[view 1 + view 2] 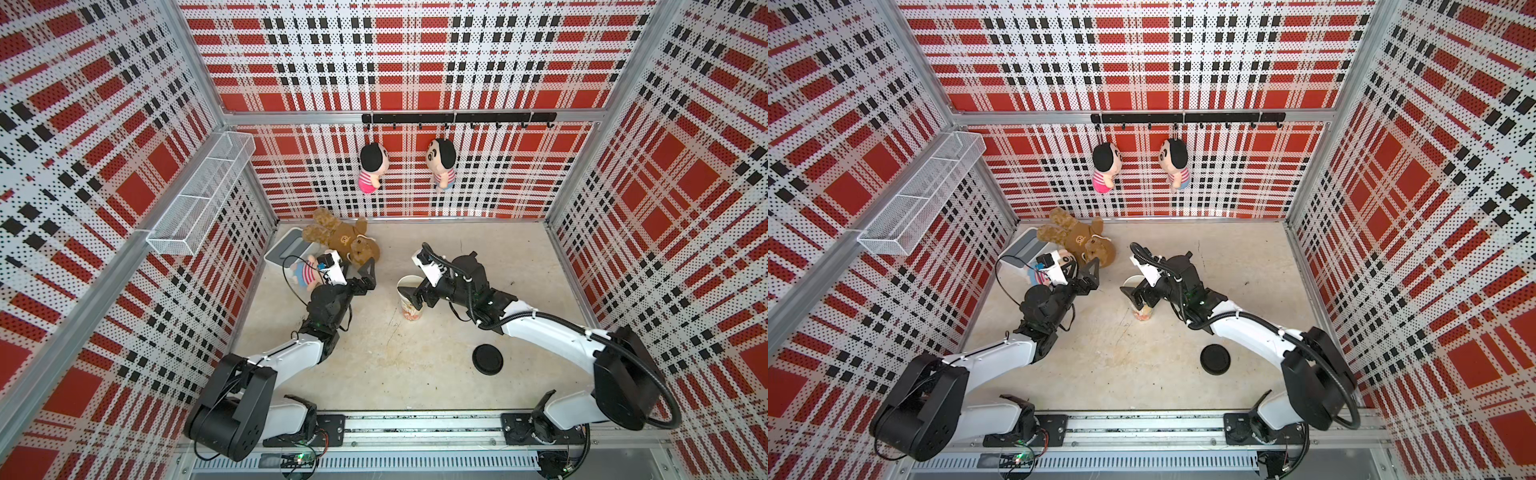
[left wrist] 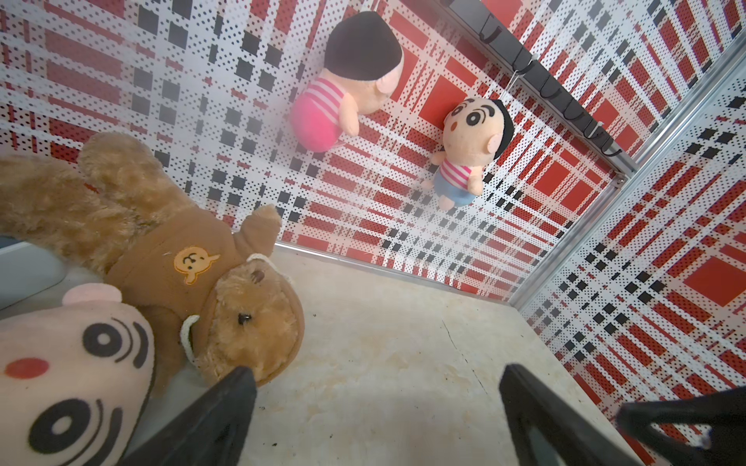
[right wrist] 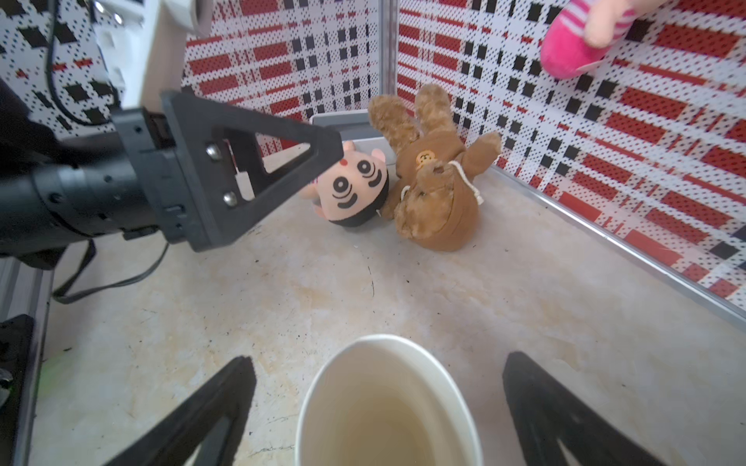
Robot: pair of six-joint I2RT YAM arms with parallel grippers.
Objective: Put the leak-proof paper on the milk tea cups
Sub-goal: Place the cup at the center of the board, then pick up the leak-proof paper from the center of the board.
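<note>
One tall tapered white paper cup (image 1: 410, 309) stands upright at frame centre in both top views; its orange-red print is unreadable. Right gripper (image 3: 377, 362) fingers: wide apart beside the cup mouth, gripping nothing. Left gripper (image 2: 375, 373) fingers: wide apart, empty. One black round plastic lid (image 1: 487, 359) lies lower right of the cup. Four plush toys: two hanging dolls (image 1: 371, 168), one brown bear (image 1: 345, 241), one lying doll (image 1: 305, 274).

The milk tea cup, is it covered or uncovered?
Uncovered. The right wrist view looks straight inside the cup; no paper lies across its rim.
</note>
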